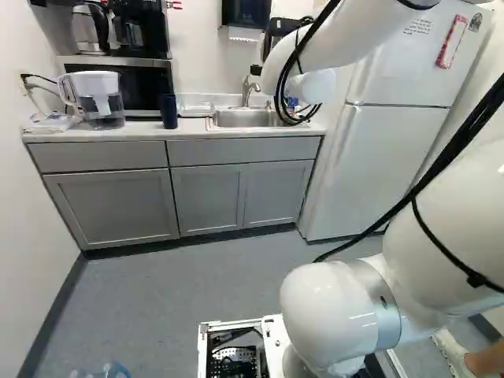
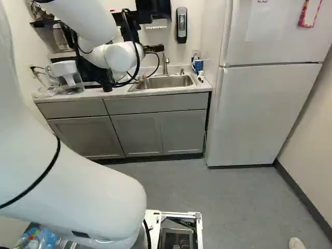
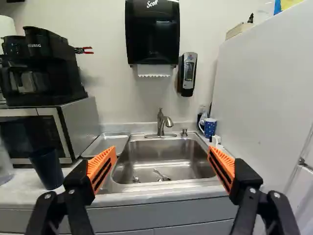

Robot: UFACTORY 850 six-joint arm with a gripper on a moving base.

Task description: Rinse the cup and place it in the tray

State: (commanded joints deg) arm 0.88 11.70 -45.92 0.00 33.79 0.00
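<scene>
You are having a dark blue cup (image 3: 47, 169) in front of you, and it is standing on the bench (image 1: 142, 135), between the pitcher (image 1: 105, 102) and the sink (image 3: 159, 159). It is looking plain and smooth, a little wider at the mouth than at the base, and it is showing you no handle. The cup is standing upright; its mouth is facing up and its long axis is running vertically. The silver tray (image 3: 106, 143) is lying flat beside the sink, near the microwave (image 3: 80, 126). On the other side of the sink, a blue mug (image 3: 210, 128) with white dots is standing upright, near the fridge (image 3: 259, 98), and its handle is pointing to the sink side. Your gripper (image 2: 155, 48) is facing the sink and faucet (image 3: 161, 122). Its 2 fingers (image 3: 101, 165) are standing wide apart and are holding nothing.
</scene>
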